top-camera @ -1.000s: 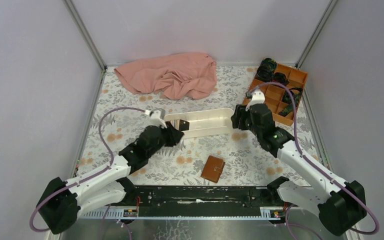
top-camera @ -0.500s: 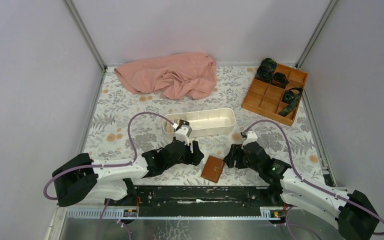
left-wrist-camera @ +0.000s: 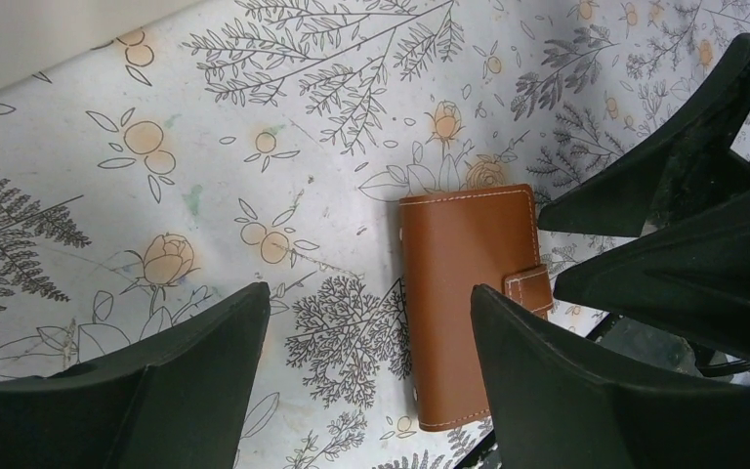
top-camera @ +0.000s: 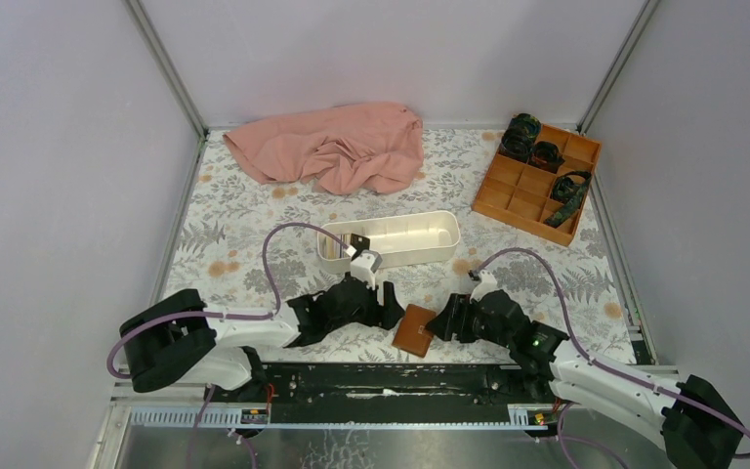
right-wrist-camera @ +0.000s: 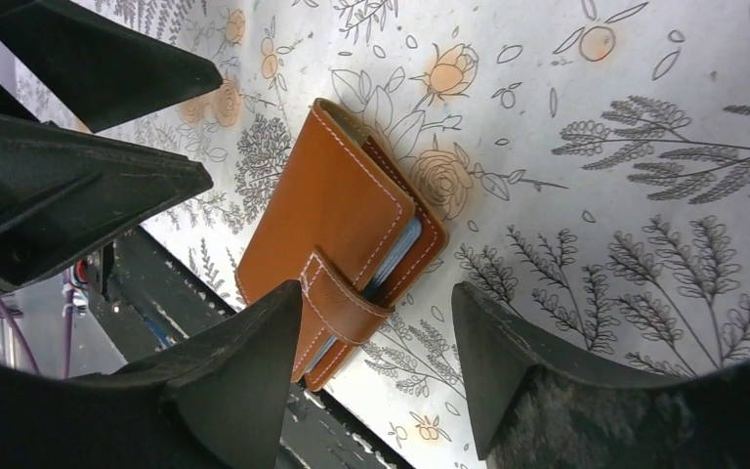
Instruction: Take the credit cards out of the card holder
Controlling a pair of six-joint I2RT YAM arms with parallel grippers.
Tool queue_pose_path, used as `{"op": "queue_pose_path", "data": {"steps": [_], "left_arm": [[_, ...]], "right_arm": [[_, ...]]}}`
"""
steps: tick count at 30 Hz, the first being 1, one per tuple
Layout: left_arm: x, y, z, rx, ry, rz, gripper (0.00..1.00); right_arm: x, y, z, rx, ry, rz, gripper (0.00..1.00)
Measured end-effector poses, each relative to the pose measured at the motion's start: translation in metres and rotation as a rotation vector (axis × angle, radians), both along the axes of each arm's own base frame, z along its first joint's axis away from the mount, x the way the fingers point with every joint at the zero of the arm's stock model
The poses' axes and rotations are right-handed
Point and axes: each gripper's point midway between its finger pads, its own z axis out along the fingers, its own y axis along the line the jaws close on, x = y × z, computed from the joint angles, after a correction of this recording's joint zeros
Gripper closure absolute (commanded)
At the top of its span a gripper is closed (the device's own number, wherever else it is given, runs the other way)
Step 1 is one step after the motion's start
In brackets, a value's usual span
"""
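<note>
Card holder (top-camera: 416,330): brown leather, white stitching, is lying flat and closed, its tab wrapping over the open edge. It is sitting between the left gripper (top-camera: 388,305) and right gripper (top-camera: 441,320), between the two sets of fingertips. Credit cards (right-wrist-camera: 397,256): 1 light-blue edge is showing inside.

On the flower-printed white table covering (top-camera: 234,225), a crumpled pink cloth (top-camera: 337,147) lies at 11 o'clock, an orange compartmented wooden box (top-camera: 518,186) with dark coiled straps (top-camera: 522,135) at 2 o'clock, and a long white rectangular tray (top-camera: 420,252) near centre.

White-and-black left arm (top-camera: 244,330) and right arm (top-camera: 601,376), looping purple cables (top-camera: 293,226), black wedge fingers (left-wrist-camera: 586,391).
</note>
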Motion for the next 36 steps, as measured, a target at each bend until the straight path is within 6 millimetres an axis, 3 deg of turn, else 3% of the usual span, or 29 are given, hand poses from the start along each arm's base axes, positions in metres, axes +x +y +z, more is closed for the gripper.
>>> {"op": "queue_pose_path", "data": {"steps": [2,6,12,14,22,30,36], "left_arm": [[-0.001,0.000,-0.001,-0.007,0.002,-0.003,0.18],[-0.002,0.000,-0.002,-0.018,0.009,0.000,0.28],[-0.004,0.002,-0.009,-0.012,0.024,0.005,0.29],[-0.005,0.003,-0.010,-0.011,0.024,0.006,0.29],[-0.008,0.005,-0.013,-0.011,0.034,0.003,0.36],[-0.010,0.003,-0.006,-0.041,0.034,-0.005,0.36],[-0.007,0.003,0.025,-0.110,-0.011,0.002,0.31]], "right_arm": [[-0.002,0.002,0.000,0.011,0.008,0.007,0.37],[-0.004,0.008,-0.001,0.035,0.022,0.020,0.40],[-0.001,0.017,-0.002,0.060,0.028,0.020,0.47],[0.000,0.018,-0.003,0.060,0.030,0.018,0.54],[0.003,0.022,-0.003,0.080,0.031,0.009,0.98],[0.003,0.019,0.000,0.077,0.019,0.002,1.00],[0.011,0.007,0.010,0.038,-0.045,-0.037,1.00]]}}
